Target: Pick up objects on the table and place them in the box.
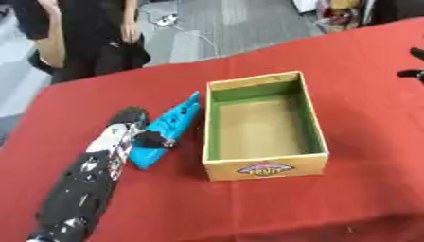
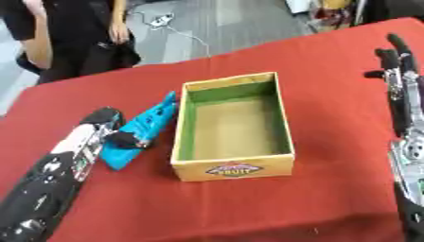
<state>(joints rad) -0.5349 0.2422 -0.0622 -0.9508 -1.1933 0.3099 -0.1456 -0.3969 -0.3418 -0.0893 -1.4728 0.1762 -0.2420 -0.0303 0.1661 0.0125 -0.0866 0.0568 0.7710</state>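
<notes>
On the red table (image 1: pixel 348 94), an empty cardboard box (image 1: pixel 263 165) is seen, with a blue wedge-shaped object (image 1: pixel 170 127) lying just beside its left wall. It is judged light and stiff, best taken across its thick end, where the left hand (image 1: pixel 141 134) is curled against it; the right hand (image 2: pixel 396 66) is held apart, fingers straight.

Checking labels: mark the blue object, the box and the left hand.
blue object (image 1: pixel 175 118), left eye view, upper face.
box (image 1: pixel 263 168), left eye view, front wall.
left hand (image 2: pixel 124 138), right eye view, fingers on the blue object.
</notes>
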